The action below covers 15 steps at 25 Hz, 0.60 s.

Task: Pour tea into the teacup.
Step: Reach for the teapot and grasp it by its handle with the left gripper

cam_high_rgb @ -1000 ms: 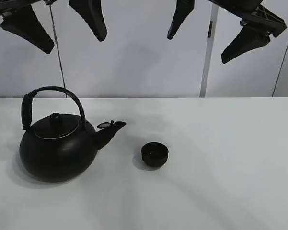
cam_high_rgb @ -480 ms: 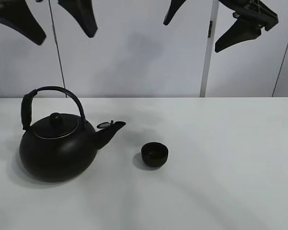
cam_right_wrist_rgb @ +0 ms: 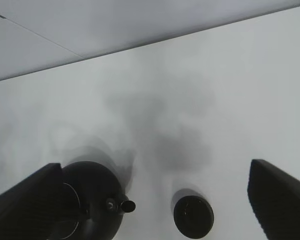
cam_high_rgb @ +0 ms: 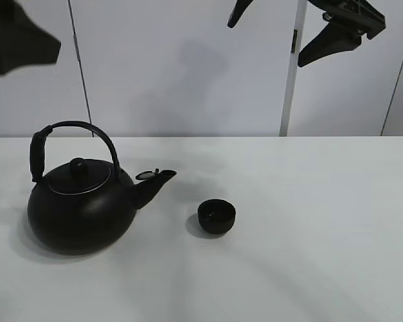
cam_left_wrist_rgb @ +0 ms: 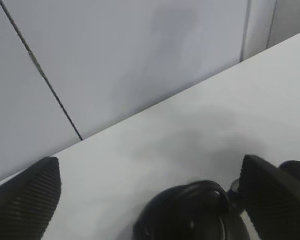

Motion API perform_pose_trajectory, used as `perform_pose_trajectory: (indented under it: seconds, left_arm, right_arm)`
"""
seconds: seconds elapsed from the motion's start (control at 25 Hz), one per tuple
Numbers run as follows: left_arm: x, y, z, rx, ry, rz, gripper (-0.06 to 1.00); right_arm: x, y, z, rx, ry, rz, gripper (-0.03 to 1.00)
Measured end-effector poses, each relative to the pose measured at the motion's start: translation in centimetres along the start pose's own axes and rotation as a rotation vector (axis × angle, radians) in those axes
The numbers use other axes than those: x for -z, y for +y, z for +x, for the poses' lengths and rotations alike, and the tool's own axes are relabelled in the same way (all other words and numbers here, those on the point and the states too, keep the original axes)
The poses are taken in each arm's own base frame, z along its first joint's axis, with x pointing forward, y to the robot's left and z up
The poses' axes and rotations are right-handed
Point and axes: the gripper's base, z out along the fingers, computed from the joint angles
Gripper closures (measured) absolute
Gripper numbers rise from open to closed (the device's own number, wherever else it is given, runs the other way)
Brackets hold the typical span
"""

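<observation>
The teacup (cam_high_rgb: 216, 216), small, round, black and without a handle, stands on the white table (cam_high_rgb: 308, 221) near the middle. The big black kettle (cam_high_rgb: 80, 204) with an arched handle stands left of it, its spout towards the cup. My left gripper (cam_left_wrist_rgb: 149, 164) is open and empty, high above the kettle (cam_left_wrist_rgb: 189, 210); the exterior high view shows only one blurred finger (cam_high_rgb: 17, 40). My right gripper (cam_high_rgb: 288, 23) is open and empty, high above the table. The right wrist view shows the kettle (cam_right_wrist_rgb: 92, 200) and the teacup (cam_right_wrist_rgb: 193, 216) far below my right gripper (cam_right_wrist_rgb: 154, 166).
A pale panelled wall (cam_high_rgb: 188, 67) with a white post (cam_high_rgb: 290, 80) rises behind the table's back edge. The table stretches bare to the right of the cup and along the front.
Both grippers have risen. The left one has also moved left, and one of its fingers has left the exterior view. The kettle and the teacup have not moved.
</observation>
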Motion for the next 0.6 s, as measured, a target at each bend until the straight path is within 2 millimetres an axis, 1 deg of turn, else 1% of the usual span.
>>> perform_pose_trajectory:
  seconds: [0.04, 0.12, 0.24, 0.4, 0.6]
  left_arm:
    - [0.2, -0.5, 1.7, 0.008, -0.004, 0.014, 0.25]
    - [0.5, -1.4, 4.4, 0.035, -0.041, 0.035, 0.25]
    - [0.7, -2.1, 7.3, 0.11, -0.083, 0.033, 0.25]
    - [-0.4, -1.9, 9.9, 0.16, -0.078, -0.001, 0.25]
    - [-2.4, -1.8, 11.3, 0.18, -0.094, -0.014, 0.25]
  right_arm:
    - [0.0, 0.0, 0.0, 0.0, 0.0, 0.0, 0.27]
    - [0.0, 0.0, 0.0, 0.0, 0.0, 0.0, 0.27]
    - [0.0, 0.0, 0.0, 0.0, -0.001, 0.0, 0.27]
    - [0.0, 0.0, 0.0, 0.0, -0.001, 0.0, 0.27]
    - [0.0, 0.0, 0.0, 0.0, -0.001, 0.0, 0.27]
